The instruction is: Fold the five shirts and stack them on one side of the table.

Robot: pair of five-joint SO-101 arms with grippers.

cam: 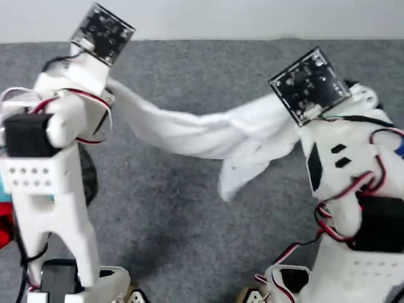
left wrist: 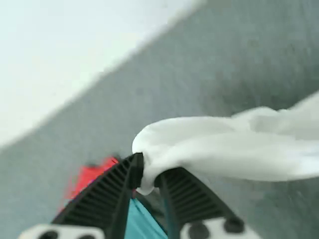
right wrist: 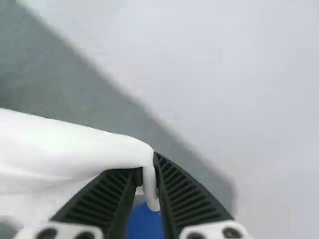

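Your left gripper (left wrist: 148, 173) and right gripper (right wrist: 148, 174) each clamp the white shirt (cam: 208, 136) — stretched aloft. Next, probably: spread it flat.

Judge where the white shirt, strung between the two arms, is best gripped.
At its two far ends, each from its own outer side, probably. The white shirt spans the gap, sagging midway with a loose flap hanging, so a middle grip would bunch it. The left gripper and right gripper each pinch a bunched end in shut jaws.
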